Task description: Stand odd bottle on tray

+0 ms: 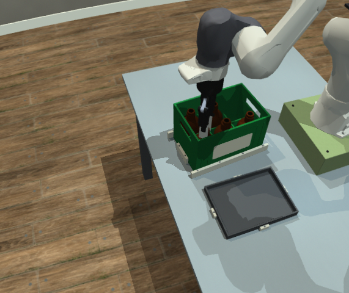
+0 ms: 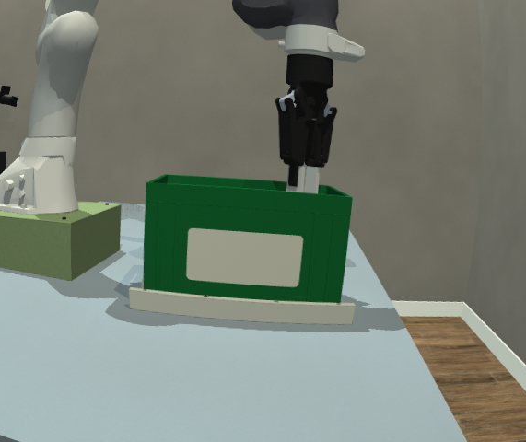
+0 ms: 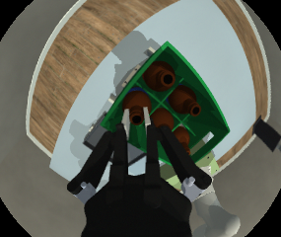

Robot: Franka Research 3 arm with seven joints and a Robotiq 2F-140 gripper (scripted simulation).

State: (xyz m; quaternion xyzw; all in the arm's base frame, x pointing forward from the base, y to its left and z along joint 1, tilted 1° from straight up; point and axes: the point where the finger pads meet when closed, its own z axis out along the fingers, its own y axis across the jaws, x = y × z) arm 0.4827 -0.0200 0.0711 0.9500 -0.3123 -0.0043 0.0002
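A green crate (image 1: 199, 154) (image 2: 168, 247) (image 3: 180, 64) stands upright with five brown bottles in it. My gripper (image 1: 204, 133) (image 2: 302, 189) (image 3: 136, 114) points down into the crate's near left corner and is shut on the neck of one bottle (image 3: 138, 100). That bottle still stands low in its compartment. The other bottles show in the wrist view, one at the far corner (image 3: 156, 75), one to its right (image 3: 180, 99), and two partly hidden by the fingers. Differences in neck thickness cannot be told. The dark grey tray (image 1: 256, 201) (image 3: 97, 135) lies flat and holds no bottle.
A pale strip (image 1: 228, 161) (image 2: 241, 308) runs along the crate's front foot, between crate and tray. Small blocks (image 1: 213, 212) sit at the tray's edges. The arm's green base (image 1: 301, 141) (image 2: 29, 242) stands beside the crate. The table edge is close to the crate's other side.
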